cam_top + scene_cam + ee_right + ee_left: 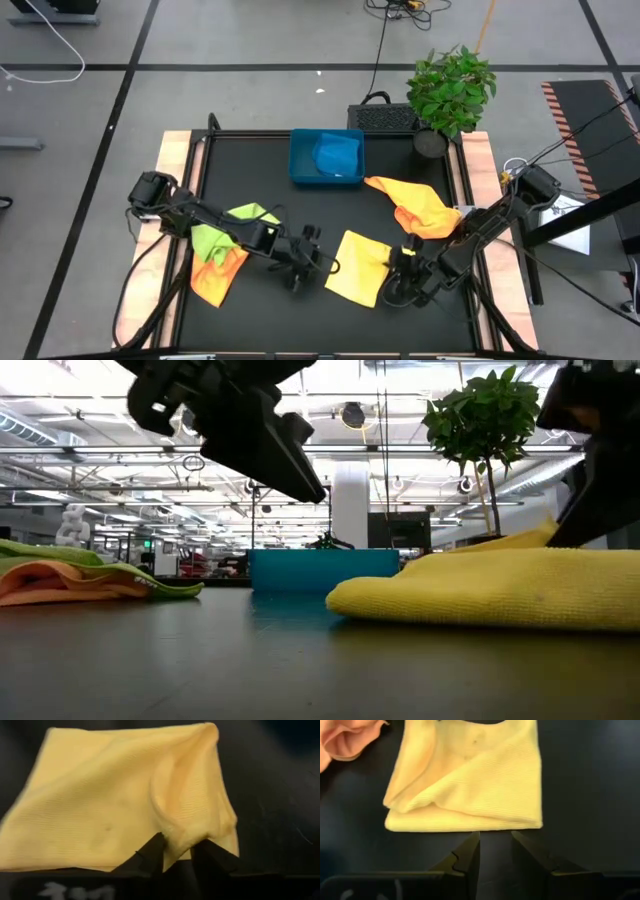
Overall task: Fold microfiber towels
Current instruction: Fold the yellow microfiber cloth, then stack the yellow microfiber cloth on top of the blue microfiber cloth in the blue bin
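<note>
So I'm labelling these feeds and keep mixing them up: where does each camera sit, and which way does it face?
High view: above the table, looking straight down; both arms show, left gripper and right gripper flanking the yellow towel.
Low view: at table-top height, looking level into the room; arms enter from above.
Left wrist view: on the left wrist, past its own parted fingers at the towel's edge.
Right wrist view: on the right wrist; its fingers pinch a fold.
All four views share the yellow towel.

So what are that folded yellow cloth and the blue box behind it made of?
The folded yellow cloth looks like soft matte microfiber: fine ribbed weave, limp creases. The blue box seems rigid, smooth plastic, judging by its straight walls; not certain.
</note>
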`<action>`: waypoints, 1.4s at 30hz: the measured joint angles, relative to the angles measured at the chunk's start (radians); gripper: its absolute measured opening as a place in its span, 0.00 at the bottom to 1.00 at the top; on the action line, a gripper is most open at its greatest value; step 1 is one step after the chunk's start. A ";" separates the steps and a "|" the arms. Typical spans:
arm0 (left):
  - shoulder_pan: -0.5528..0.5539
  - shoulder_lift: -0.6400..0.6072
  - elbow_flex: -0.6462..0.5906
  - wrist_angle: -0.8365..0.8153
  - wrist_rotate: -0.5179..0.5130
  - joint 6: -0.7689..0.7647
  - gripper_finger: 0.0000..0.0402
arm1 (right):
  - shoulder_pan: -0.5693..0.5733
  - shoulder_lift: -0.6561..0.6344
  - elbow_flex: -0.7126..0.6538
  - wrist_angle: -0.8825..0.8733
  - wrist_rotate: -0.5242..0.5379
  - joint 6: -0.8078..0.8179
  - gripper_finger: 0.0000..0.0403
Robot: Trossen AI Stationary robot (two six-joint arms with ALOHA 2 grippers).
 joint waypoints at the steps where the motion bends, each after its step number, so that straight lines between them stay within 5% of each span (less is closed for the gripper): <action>1: -0.005 0.000 0.000 0.000 0.000 0.000 0.28 | -0.005 0.000 -0.001 -0.011 0.003 0.004 0.25; 7: -0.026 0.002 0.000 0.016 0.000 -0.008 0.28 | -0.041 -0.027 -0.001 -0.040 0.033 -0.017 0.34; 17: -0.055 0.091 0.002 0.172 -0.010 -0.005 0.28 | -0.102 -0.115 -0.003 -0.110 0.080 -0.066 0.34; 23: -0.057 0.152 0.000 0.234 -0.009 -0.020 0.28 | -0.119 -0.103 -0.018 0.149 0.075 -0.289 0.34; 35: -0.075 0.176 0.001 0.328 -0.008 -0.074 0.28 | -0.358 0.003 -0.178 0.672 -0.248 -0.631 0.27; 42: -0.083 0.250 0.000 0.396 -0.008 -0.087 0.28 | -0.451 0.017 -0.222 0.693 -0.290 -0.650 0.24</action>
